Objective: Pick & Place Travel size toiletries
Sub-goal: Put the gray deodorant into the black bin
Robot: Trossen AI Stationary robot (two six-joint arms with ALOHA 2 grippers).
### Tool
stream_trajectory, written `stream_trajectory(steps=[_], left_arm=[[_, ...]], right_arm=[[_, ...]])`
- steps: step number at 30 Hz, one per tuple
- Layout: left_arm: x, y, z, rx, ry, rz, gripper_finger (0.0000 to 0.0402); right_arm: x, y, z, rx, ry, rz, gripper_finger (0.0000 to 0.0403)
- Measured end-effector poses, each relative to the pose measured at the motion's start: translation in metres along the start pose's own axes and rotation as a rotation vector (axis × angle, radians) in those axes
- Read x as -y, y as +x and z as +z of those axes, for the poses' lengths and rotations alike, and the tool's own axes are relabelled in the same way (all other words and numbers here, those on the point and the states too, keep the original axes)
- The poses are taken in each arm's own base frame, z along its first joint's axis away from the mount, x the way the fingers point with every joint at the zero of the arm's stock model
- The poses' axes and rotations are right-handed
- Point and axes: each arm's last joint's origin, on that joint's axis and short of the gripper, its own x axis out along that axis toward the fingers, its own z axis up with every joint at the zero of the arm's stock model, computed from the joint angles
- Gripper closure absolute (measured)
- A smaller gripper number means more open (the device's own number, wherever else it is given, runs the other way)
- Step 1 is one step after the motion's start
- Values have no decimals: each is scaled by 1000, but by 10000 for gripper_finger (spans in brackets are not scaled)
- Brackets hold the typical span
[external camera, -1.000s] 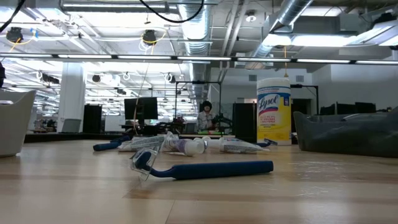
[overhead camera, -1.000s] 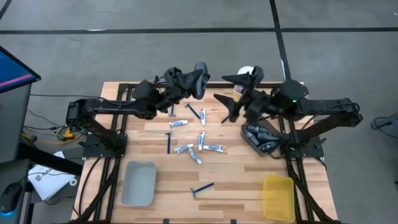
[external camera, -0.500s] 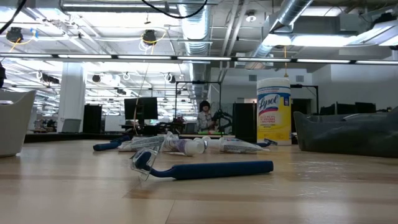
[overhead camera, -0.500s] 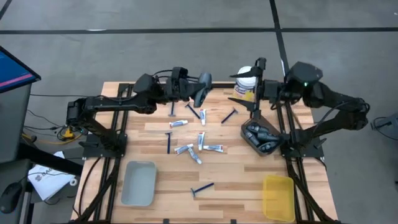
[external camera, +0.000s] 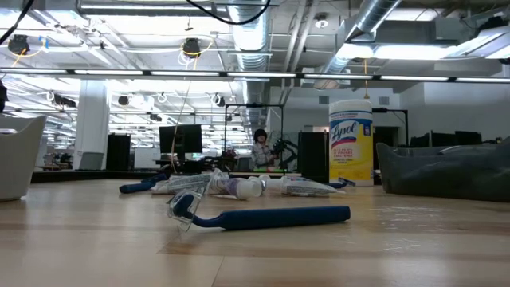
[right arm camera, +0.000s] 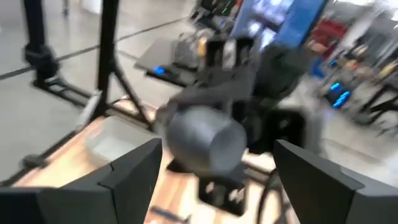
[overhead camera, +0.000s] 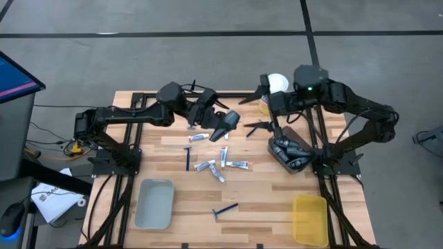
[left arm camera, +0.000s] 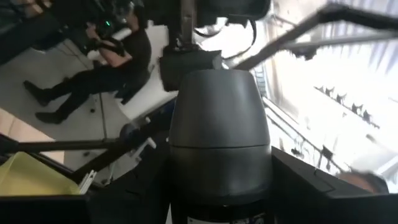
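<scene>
In the high view my left gripper (overhead camera: 216, 119) is over the table's middle, toward the far edge, shut on a dark grey oval container (overhead camera: 226, 125). That container fills the left wrist view (left arm camera: 221, 143). My right gripper (overhead camera: 256, 112) is open just to the right of it, fingers spread and facing it. The right wrist view shows the container (right arm camera: 205, 146) ahead, between my right fingers. White tubes (overhead camera: 208, 166) and blue razors (overhead camera: 187, 158) lie flat on the wood. One razor (external camera: 263, 217) lies close in the low view. My left gripper pinches the grey oval container between its two fingers by one end (left arm camera: 221, 205). The other, rounded end (left arm camera: 217, 93) sticks out past the fingertips. The fingers point about level toward the table's right and near side. The container is lifted clear of the table.
A dark tray (overhead camera: 273, 146) holding more grey containers sits to the right. A grey tray (overhead camera: 154, 203) lies near left and a yellow tray (overhead camera: 309, 218) near right. The white-lidded yellow canister (overhead camera: 275, 84) stands at the far edge behind my right arm. A seated person (left arm camera: 93, 68) shows beyond the table.
My left gripper has carried the grey container from the far edge toward the table's middle and turned it. My right gripper has come down a little and turned, staying open, and now faces the container.
</scene>
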Motion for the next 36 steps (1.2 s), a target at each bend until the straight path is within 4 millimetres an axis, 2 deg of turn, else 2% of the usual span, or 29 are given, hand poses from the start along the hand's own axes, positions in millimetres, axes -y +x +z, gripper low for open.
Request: stream_trajectory(steps=[8,19,27,36], left_arm=[[-8,0,-6,-110,-2,40,194],[-9,-1,-7,-124,32,47,194],[-10,-1,-7,-132,25,50,194],[-11,-1,-8,-143,16,55,194]], right_arm=[[8,20,-11,3,144,127,101],[7,40,-20,-3,240,249,101],[7,48,-24,-7,257,292,101],[7,47,-20,36,260,333,101]])
